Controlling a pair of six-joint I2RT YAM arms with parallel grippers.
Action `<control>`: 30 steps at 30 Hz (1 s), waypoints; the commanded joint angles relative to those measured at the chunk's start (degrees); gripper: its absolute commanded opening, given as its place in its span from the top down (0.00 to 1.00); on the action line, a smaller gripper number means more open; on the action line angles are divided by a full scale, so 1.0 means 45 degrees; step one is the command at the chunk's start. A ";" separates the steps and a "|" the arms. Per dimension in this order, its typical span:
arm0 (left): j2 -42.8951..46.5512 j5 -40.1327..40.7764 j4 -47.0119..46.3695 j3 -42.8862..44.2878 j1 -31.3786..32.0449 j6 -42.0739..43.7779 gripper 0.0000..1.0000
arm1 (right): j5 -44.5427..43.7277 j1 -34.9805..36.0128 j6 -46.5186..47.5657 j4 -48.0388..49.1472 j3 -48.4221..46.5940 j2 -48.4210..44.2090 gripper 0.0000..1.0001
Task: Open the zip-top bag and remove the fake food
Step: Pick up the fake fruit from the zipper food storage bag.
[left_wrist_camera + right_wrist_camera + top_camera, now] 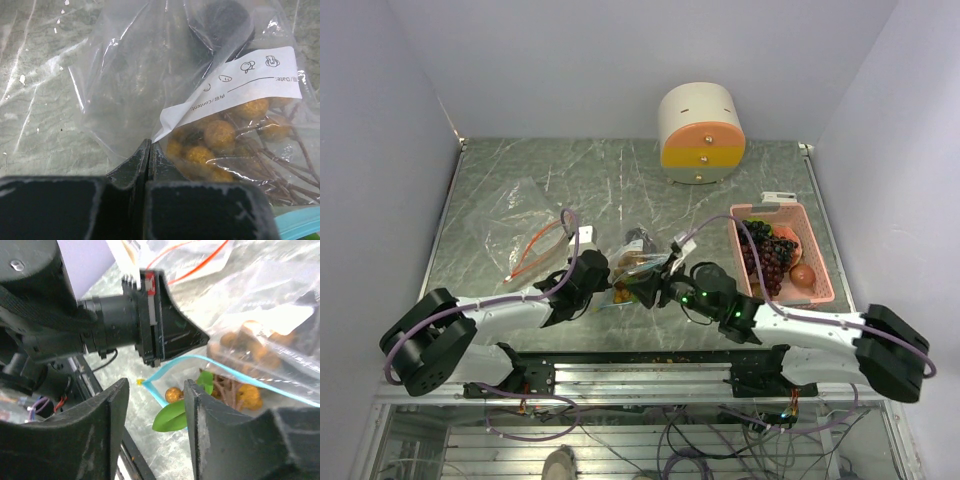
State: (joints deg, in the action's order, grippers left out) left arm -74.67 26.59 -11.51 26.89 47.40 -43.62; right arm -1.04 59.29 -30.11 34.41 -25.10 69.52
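Note:
The clear zip-top bag (638, 264) lies at the table's near middle, its blue zip edge (200, 362) open. A tan-brown grape bunch (220, 135) is inside; a green leaf (171, 416) pokes out of the mouth. My left gripper (590, 278) is shut on the bag's film (149, 146). My right gripper (654, 290) is open, its jaws (156, 390) standing either side of the bag's zip corner and leaf, empty. A dark purple grape bunch (768, 255) and reddish-orange fruits (803, 276) lie in the pink basket (820, 250).
A second, empty zip bag with an orange zip (525, 240) lies at the left. A white and orange round container (700, 125) stands at the back. The left gripper's body (165, 315) is close in front of my right jaws. The table's front edge is near.

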 commanded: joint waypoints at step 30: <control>0.0259 0.0121 0.0002 0.0292 0.0022 -0.0073 0.93 | -0.2688 -0.0399 0.0071 -0.2407 0.0052 -0.1549 1.00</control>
State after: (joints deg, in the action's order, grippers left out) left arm -74.43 26.57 -11.33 26.94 47.40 -43.79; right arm -13.06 57.71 -31.42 21.91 -25.36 65.19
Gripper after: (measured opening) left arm 0.075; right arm 0.036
